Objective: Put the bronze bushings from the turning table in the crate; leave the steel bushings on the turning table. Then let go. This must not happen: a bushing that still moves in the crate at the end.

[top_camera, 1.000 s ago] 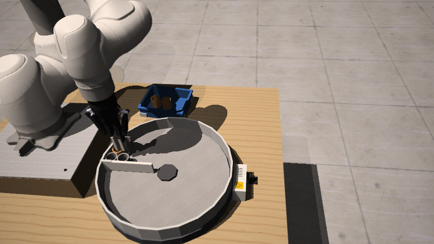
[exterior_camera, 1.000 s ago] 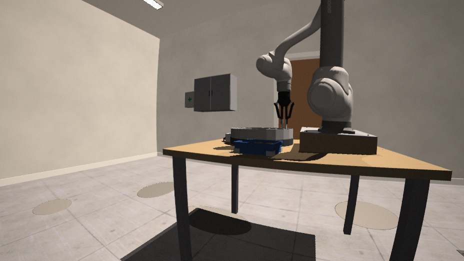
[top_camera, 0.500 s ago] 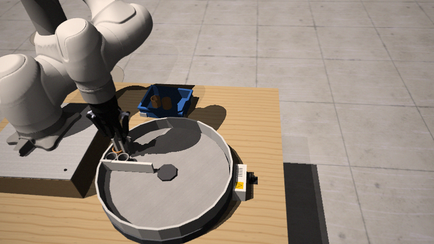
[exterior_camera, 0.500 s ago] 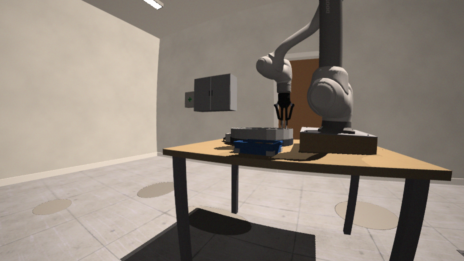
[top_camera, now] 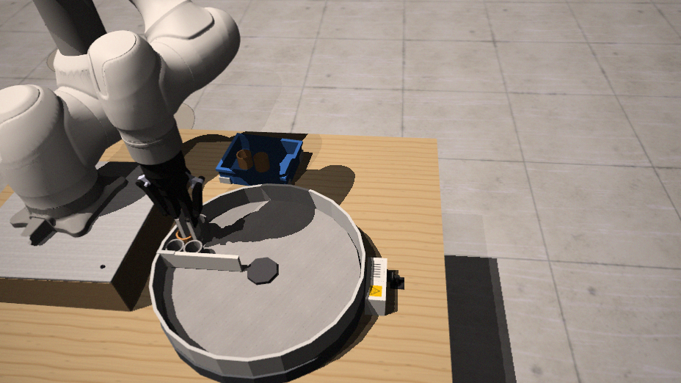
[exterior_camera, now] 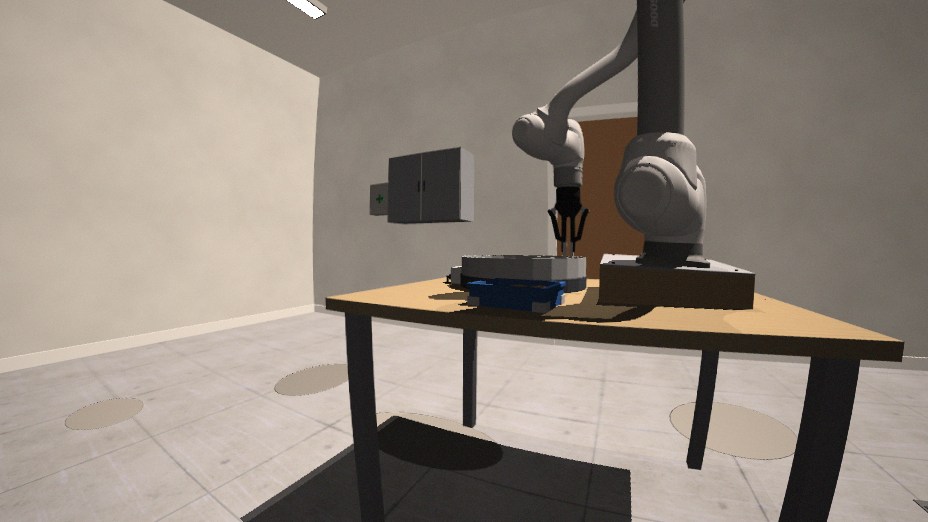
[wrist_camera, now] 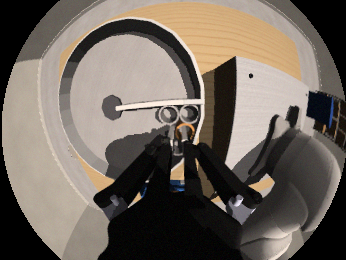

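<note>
The round grey turning table (top_camera: 259, 281) has a white divider bar (top_camera: 207, 260). Two steel bushings (top_camera: 175, 245) (top_camera: 193, 246) stand against the bar at the table's left rim. A bronze bushing (top_camera: 180, 236) stands just behind them. My gripper (top_camera: 186, 227) points straight down with its fingers almost together, tips at the bronze bushing's rim; I cannot see that they clamp it. In the wrist view the fingertips sit right at the bronze bushing, with the steel pair (wrist_camera: 177, 114) beyond. The blue crate (top_camera: 259, 159) holds two bronze bushings (top_camera: 253, 161).
The table's raised rim wall and the robot's pedestal (top_camera: 71, 247) stand close beside the gripper. A dark hub (top_camera: 261, 270) marks the table's centre. A white control box (top_camera: 376, 285) sits at its right side. The crate (exterior_camera: 515, 293) stands near the wooden table's far edge.
</note>
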Action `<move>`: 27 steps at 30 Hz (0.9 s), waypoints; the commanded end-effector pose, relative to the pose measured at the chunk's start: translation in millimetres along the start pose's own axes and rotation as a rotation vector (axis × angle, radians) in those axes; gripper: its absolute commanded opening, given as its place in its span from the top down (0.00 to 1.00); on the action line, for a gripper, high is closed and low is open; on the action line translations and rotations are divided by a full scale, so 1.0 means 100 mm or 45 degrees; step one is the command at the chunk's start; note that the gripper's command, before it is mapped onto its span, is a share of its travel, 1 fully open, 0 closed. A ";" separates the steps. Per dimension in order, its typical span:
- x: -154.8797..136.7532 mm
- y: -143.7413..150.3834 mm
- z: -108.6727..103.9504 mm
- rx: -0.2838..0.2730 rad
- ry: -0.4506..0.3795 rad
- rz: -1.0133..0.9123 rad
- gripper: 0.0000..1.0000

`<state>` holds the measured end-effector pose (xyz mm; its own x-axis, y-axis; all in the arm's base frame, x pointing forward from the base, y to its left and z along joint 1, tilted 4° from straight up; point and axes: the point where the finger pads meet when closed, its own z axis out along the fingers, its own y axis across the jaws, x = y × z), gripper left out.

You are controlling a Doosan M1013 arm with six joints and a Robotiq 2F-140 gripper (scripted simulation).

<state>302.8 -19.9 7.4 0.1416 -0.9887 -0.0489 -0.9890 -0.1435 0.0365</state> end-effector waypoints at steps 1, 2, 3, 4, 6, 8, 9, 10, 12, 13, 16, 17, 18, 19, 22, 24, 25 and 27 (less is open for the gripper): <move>0.00 0.00 0.00 0.000 0.000 0.000 0.90; 0.00 0.00 0.00 0.000 0.000 0.000 0.90; 0.00 0.00 0.00 0.000 0.000 0.000 0.90; 0.00 0.00 0.00 0.000 0.000 0.000 0.90; 0.00 0.00 0.00 0.000 0.000 0.000 0.90; 0.00 0.00 0.00 0.000 0.000 0.000 0.90; 0.00 0.00 0.00 0.000 0.000 0.000 0.90; 0.00 0.00 0.00 0.000 0.000 0.000 0.90; 0.00 0.00 0.00 0.000 0.000 0.000 0.90; 0.00 0.00 0.00 0.000 0.000 0.000 0.90; 0.00 0.00 0.00 0.000 0.000 0.000 0.90; 0.00 0.00 0.00 0.000 0.000 0.000 0.90; 0.00 0.00 0.00 0.000 0.000 0.000 0.90; 0.00 0.00 0.00 0.000 0.000 0.000 0.90; 0.00 0.00 0.00 0.000 0.000 0.000 0.90; 0.00 0.00 0.00 0.000 0.000 0.000 1.00; 0.00 0.00 0.00 0.000 0.000 0.000 1.00; 0.00 0.00 0.00 0.000 0.000 0.000 1.00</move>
<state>303.3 -19.9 7.5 0.1415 -0.9887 -0.0489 -0.9890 -0.1433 0.0355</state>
